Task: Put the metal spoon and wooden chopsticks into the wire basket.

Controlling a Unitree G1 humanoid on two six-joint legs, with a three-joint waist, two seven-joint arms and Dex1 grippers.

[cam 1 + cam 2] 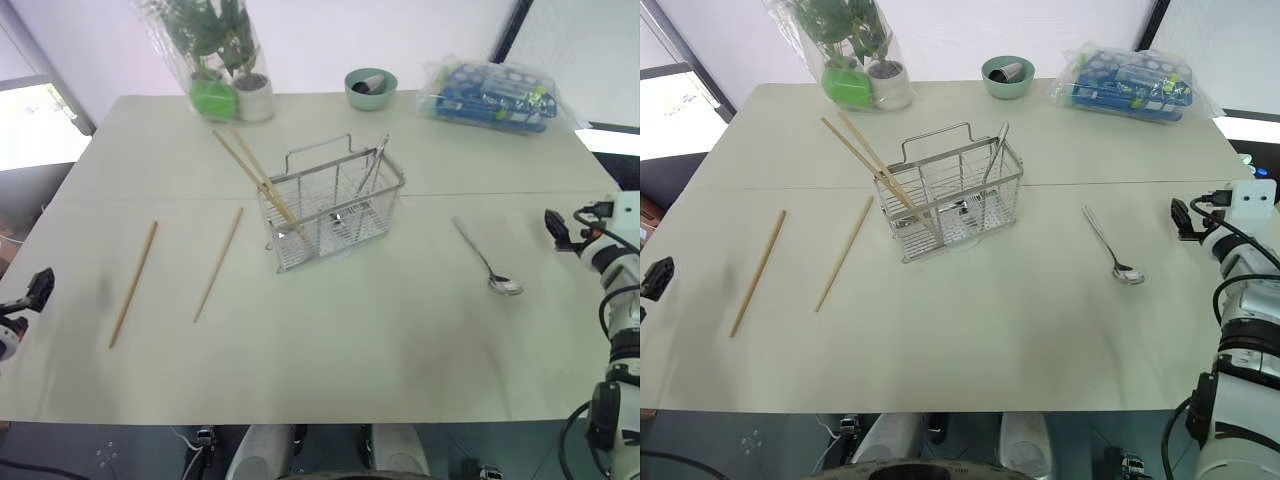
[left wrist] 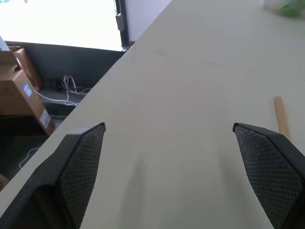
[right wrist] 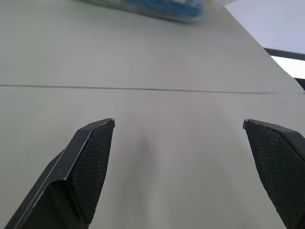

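A silver wire-grid cutlery basket with one upright loop handle (image 1: 333, 205) stands at the centre of a pale, matte worktop (image 1: 330, 350), already carrying two light-brown wooden chopsticks (image 1: 256, 178) that lean out toward the upper left of the frame, along with a pair of thin metal rods (image 1: 374, 165). Two more plain wooden chopsticks (image 1: 218, 264) lie flat in the left half of the frame, well apart from each other and clear of the basket. The slim, shiny metal spoon (image 1: 486, 259) rests to the right of centre, bowl toward the lower right.

The left claw (image 2: 174, 157) hangs at the lower left edge of the frame, jaws spread wide with nothing between them; one chopstick tip peeks in beside its right finger in the wrist view. The right claw (image 3: 183, 157), at the right edge, is likewise wide open and empty over bare worktop.

Neither loose item has been approached yet. A clean pick would likely mean bringing the claw down across a stick or the spoon handle at mid-length, fingers straddling it squarely, since such thin, flat-lying pieces can roll or skid away. A green bowl (image 1: 371, 88), a wrapped potted plant (image 1: 215, 55) and a blue packet in clear plastic (image 1: 492, 95) line the top of the frame.
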